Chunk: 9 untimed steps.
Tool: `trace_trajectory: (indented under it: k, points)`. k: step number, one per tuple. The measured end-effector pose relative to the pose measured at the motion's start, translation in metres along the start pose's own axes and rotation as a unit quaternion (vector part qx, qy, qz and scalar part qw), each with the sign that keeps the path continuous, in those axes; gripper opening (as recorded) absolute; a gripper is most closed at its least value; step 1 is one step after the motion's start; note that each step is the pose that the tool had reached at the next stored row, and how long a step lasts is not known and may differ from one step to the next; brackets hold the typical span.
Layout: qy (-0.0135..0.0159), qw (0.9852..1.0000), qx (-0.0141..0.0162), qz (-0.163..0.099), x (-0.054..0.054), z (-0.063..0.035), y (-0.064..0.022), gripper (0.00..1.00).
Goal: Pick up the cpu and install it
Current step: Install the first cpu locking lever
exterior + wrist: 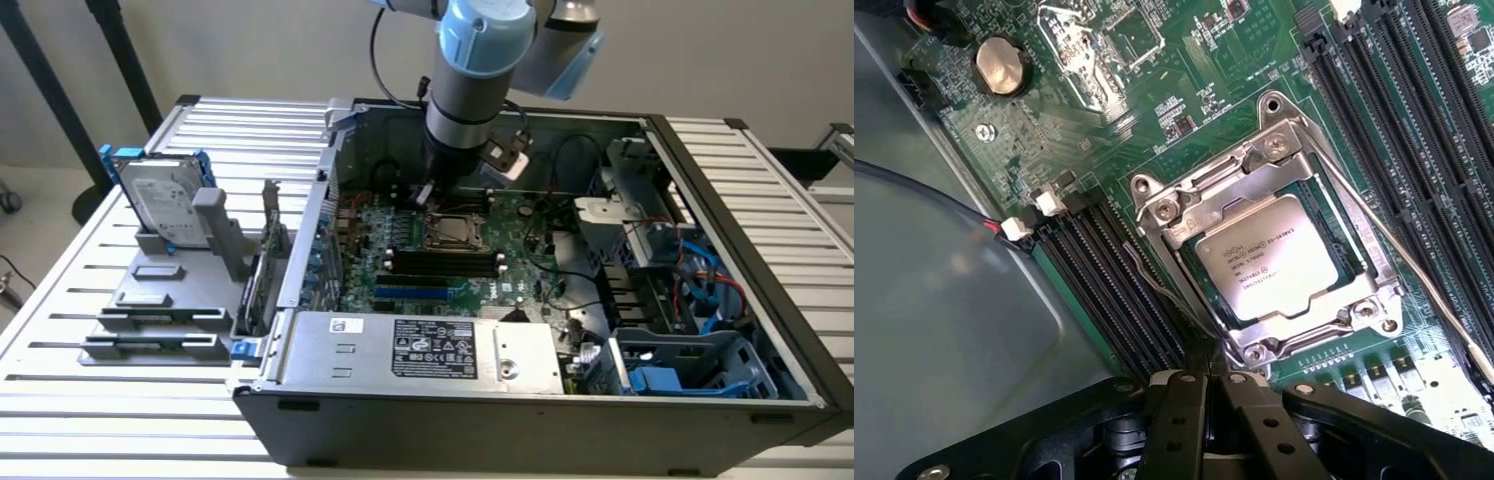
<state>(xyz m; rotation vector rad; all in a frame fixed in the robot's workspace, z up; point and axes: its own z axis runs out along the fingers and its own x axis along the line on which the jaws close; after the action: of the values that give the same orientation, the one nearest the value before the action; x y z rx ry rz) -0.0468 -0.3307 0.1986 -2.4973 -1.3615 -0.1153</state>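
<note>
Gripper (pixel 1204 385) fingers are pinched fully together, holding nothing, tips sitting right at the edge of the socket frame (pixel 1274 145). The cpu (pixel 1269 258) is already lying flat in that socket on the green motherboard (pixel 1184 110). RAM slots (pixel 1119 290) run just beside the socket; coin battery (pixel 1001 66) further off.

The cpu (pixel 1272 262) was a small flat square chip with a silver-grey metal top bearing dark printed text. It lay flat, seated inside the metal socket frame (pixel 1184 215) on the green motherboard (pixel 1184 110), within the open computer case (pixel 747 200), between rows of black memory slots (pixel 1119 290).
</note>
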Motion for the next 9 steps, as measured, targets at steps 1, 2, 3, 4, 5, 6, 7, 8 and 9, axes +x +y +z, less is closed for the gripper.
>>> trace_trajectory:
  k: [1, 2, 3, 4, 5, 6, 7, 8, 9]
  points:
    - [0.0, 1.0, -0.0001, 0.0, 0.0001, -0.0001, -0.0001, 0.11]
    - [0.0001, 1.0, -0.0002, 0.0, 0.0003, -0.0002, -0.0002, 0.11]
    - [0.0002, 1.0, -0.0003, 0.0, 0.0004, -0.0002, -0.0003, 0.11]
    - [0.0003, 1.0, -0.0005, 0.0, 0.0006, -0.0002, -0.0004, 0.11]
    - [0.0005, 1.0, -0.0006, 0.0, 0.0007, -0.0001, -0.0005, 0.11]
    - [0.0006, 1.0, -0.0008, 0.0, 0.0009, -0.0001, -0.0005, 0.11]
    - [0.0007, 1.0, -0.001, 0.001, 0.0011, 0.0, -0.0007, 0.11]
    - [0.0009, 1.0, -0.0011, 0.001, 0.0013, 0.0001, -0.0008, 0.11]
    - [0.0009, 1.0, -0.0012, 0.001, 0.0015, 0.0001, -0.001, 0.11]
